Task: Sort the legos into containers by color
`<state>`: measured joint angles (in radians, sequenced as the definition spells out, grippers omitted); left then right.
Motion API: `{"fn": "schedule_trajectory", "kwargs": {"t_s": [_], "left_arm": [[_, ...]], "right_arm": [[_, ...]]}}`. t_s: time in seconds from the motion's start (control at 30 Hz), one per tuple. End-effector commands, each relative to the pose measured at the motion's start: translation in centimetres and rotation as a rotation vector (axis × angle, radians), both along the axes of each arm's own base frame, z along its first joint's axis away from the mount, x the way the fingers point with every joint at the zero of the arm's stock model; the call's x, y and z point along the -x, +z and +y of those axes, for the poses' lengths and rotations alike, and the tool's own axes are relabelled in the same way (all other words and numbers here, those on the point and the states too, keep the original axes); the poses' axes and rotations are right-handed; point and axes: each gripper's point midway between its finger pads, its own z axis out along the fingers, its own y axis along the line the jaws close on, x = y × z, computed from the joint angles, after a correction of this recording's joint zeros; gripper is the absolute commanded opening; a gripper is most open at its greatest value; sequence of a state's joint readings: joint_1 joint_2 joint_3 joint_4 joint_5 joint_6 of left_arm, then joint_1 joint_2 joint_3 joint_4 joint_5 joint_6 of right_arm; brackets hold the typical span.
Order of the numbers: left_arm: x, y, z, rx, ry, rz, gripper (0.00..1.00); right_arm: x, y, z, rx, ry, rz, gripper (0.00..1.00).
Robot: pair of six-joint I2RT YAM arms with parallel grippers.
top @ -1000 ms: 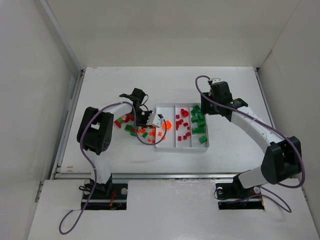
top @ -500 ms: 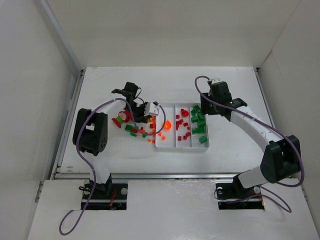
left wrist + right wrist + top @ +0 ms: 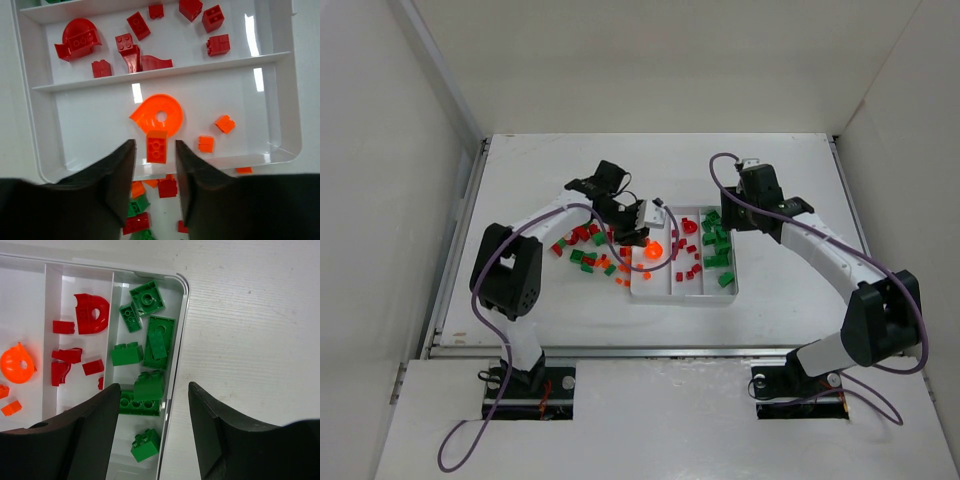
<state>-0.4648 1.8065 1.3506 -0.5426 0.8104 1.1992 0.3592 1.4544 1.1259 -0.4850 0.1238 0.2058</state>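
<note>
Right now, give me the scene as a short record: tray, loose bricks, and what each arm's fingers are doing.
tray: white, three compartments, orange pieces left, red middle, green right
loose bricks: red, green and orange, on the table left of the tray
left fingers: over the orange compartment, slightly apart; orange brick between them, gap on each side
right fingers: open, empty, over the green compartment

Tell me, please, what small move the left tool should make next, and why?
Probably lift the left tool and move it to the loose legos beside the tray. Its jaws stand apart from the orange brick, which seems to lie already in the orange compartment, so this piece looks delivered, while red, green and orange pieces wait outside.
</note>
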Motion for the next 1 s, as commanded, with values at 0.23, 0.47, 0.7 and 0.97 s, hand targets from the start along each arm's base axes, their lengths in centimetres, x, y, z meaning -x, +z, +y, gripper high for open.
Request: {"fn": "schedule_trajectory", "kwargs": {"t_s": [0.23,0.47,0.7,0.97], "left_arm": [[-2.7,2.1,-1.4,0.013,0.065,-0.065,1.00],[-8.3,5.3,2.0,0.067,0.395,-0.137,1.00],[-14.6,14.9,9.6,0.076,0.894,-0.481,1.00],[-9.5,9.6,13.1,-0.053,0.880,-0.410,0.94]], "right_arm": [[-0.3,0.8,-0.3,-0.014,-0.017,-0.045,0.62],[-0.3,0.8,-0.3,-0.014,-0.017,-0.045,0.62],[-1.4,3.5,-0.5,-0.001,-0.021,-0.099,0.62],[-3.7,8.3,0.9,-0.024,-0.022,-0.209,0.62]]}}
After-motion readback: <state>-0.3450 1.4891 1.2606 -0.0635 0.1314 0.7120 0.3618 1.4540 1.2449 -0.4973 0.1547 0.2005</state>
